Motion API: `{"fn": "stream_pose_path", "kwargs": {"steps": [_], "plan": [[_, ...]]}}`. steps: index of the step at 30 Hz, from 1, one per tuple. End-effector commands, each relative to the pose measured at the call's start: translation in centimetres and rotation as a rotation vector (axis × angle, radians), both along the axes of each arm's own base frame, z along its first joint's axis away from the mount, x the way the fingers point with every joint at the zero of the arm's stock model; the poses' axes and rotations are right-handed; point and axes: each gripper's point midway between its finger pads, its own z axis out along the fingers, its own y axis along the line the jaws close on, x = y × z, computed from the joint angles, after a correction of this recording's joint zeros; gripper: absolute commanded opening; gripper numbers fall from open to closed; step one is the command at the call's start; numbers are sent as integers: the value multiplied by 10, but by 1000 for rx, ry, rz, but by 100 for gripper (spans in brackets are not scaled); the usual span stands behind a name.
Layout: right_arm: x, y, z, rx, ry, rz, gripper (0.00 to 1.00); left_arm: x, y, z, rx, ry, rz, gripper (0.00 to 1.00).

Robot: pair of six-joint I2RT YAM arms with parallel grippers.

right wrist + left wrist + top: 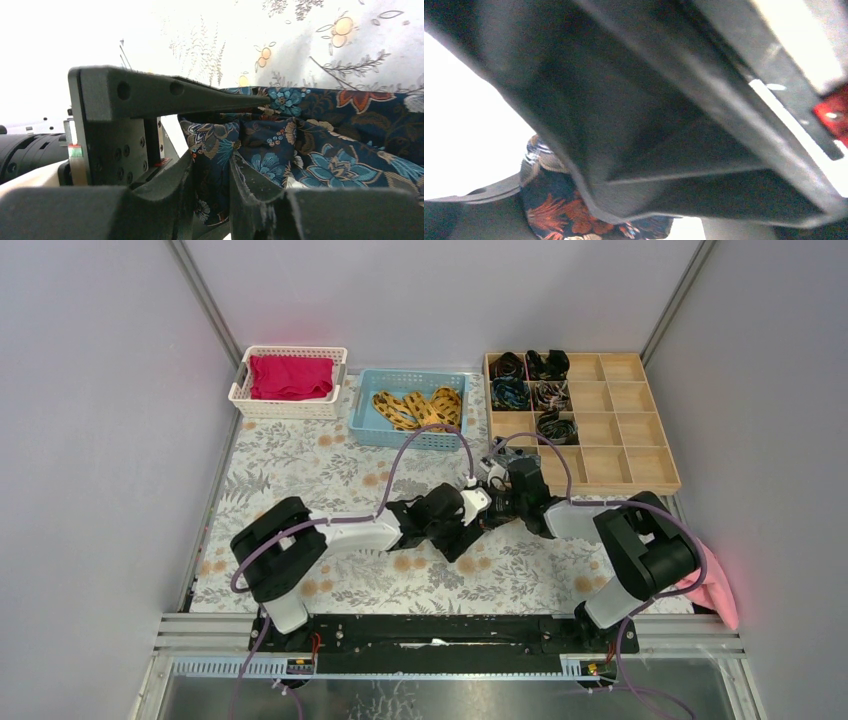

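Navy cloth (310, 145), printed with teal and rust flowers, is bunched just 3 o'clock of the tabletop (300, 460) centre. Right hand (212, 200) clenches its lower fold; left hand (260, 100) is open beside it.

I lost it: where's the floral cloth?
Top view: floral cloth mid-table, clamped in the right end effector, beside the left end effector, before the wooden tray.

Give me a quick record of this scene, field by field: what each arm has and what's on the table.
Right gripper: fingers shut on the floral cloth
Left gripper: a finger touches the same cloth; grip unclear
White basket: red cloth
Blue basket: yellow patterned strips
Wooden tray: dark rolls in some left compartments
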Motion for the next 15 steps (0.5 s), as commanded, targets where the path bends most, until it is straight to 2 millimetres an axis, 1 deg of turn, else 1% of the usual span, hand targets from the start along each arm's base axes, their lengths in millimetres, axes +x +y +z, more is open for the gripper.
{"fn": "stream_pose_path", "kwargs": {"steps": [1,3,7,10,15], "plan": [[-5,-6,0,-22,-8,29,14,28,21,-7,71,-28,99,82],[-2,-12,-7,-64,-2,2,14,29,21,-10,86,-19,98,73],[4,-26,-22,-158,15,-44,14,31,20,-16,103,-11,97,68],[8,-34,-32,-220,13,-75,13,32,17,-15,104,-6,94,68],[14,-42,-39,-275,1,-104,16,36,13,-15,105,-6,84,71]]}}
